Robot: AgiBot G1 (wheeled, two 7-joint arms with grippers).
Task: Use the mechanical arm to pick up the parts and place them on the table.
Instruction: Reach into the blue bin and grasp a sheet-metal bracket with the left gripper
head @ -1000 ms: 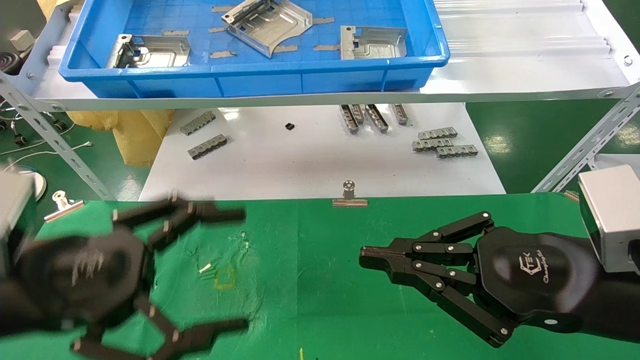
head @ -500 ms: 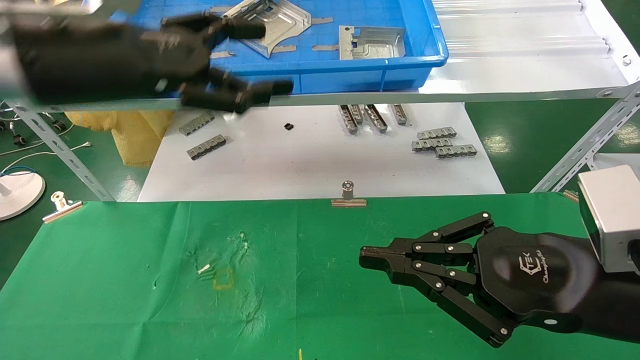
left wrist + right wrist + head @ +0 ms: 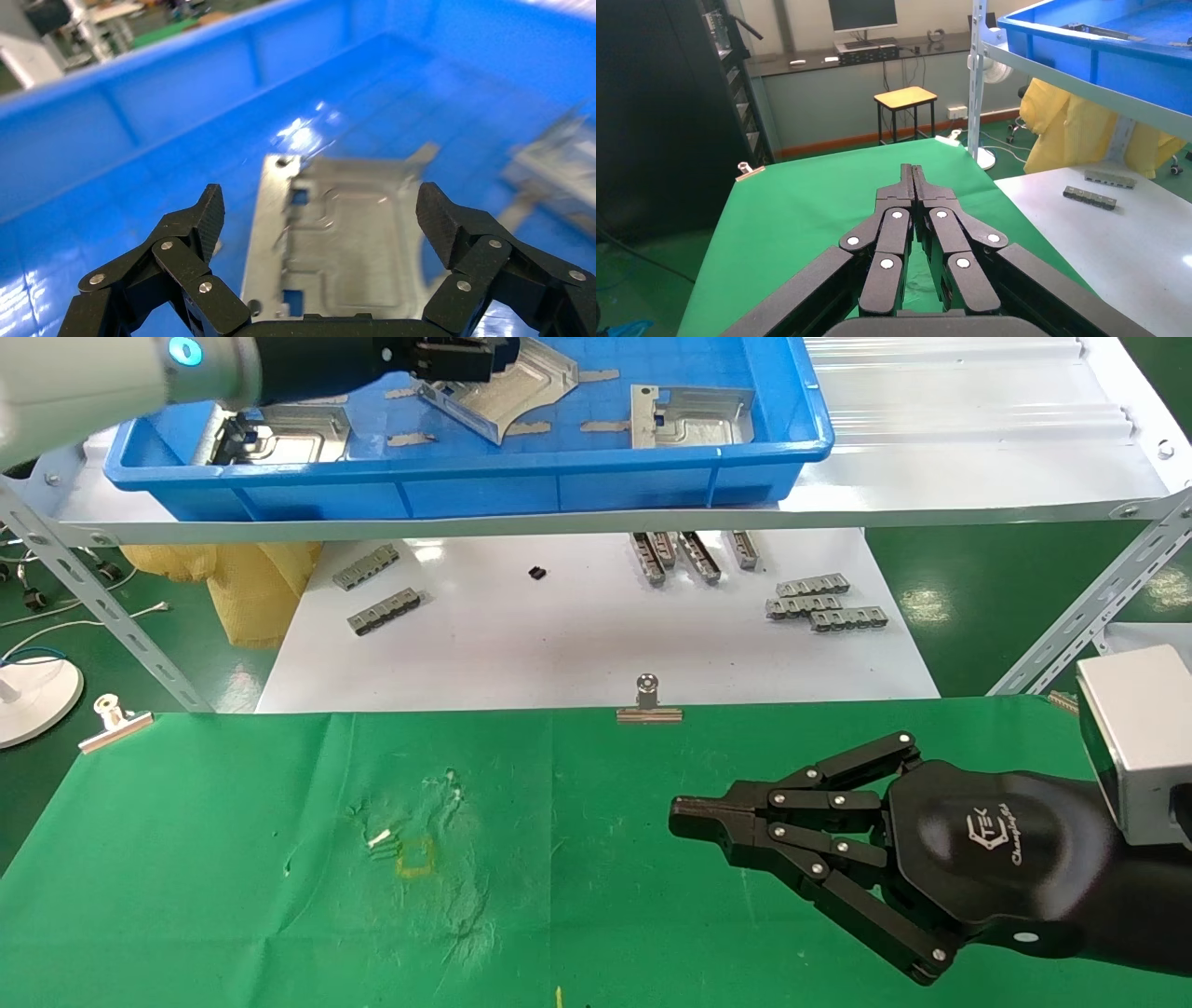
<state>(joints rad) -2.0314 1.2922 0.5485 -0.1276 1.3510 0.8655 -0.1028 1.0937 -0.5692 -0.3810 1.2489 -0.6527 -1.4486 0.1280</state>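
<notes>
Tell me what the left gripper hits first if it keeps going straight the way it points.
Most likely a silver part lying flat in the blue bin. The left gripper has its jaws open, framing that plate dead ahead, with nothing between them. How far off the plate lies is unclear.

Three silver stamped parts lie in my blue bin: left part flat, middle part tilted, right part flat; green table bears none.
</notes>
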